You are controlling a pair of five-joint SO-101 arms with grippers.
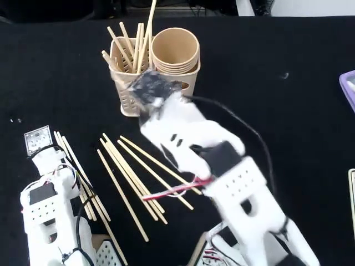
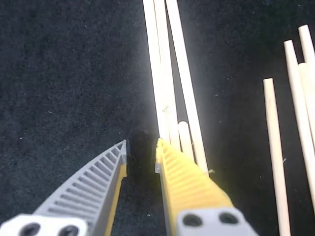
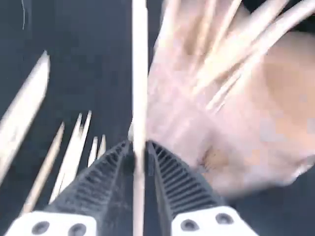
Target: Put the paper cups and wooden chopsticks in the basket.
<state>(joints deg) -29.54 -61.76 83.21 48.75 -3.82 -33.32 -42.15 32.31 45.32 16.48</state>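
A black table (image 1: pixel 288 138), seen from above. The basket (image 1: pixel 123 83) stands near the table's far edge, a little left of the middle. A stack of paper cups (image 1: pixel 175 50) already sits in one compartment, and a bunch of stored chopsticks (image 1: pixel 128 50) stands upright in the other.

Your right gripper (image 3: pixel 139 145) is at the basket's near wall. Its jaws are closed tight on one held chopstick (image 3: pixel 140 73), which runs straight out past the fingertips. The wrist picture smears here, so you cannot be sure its far end is over the chopstick compartment, though it looks close.

Several loose chopsticks (image 1: pixel 138 177) lie fanned on the table between the basket and the near edge.

Your left gripper (image 2: pixel 141 145) sits low over the table by the near left corner. Its jaws are a narrow gap apart with nothing between them. A small bundle of chopsticks (image 2: pixel 165 73) lies right against its yellow finger.

The cups look done, and the step in hand is delivering this one stick. Next, line it up over the chopstick compartment, tip it upright and let the jaws part. The left gripper would need to shift sideways to straddle its bundle.
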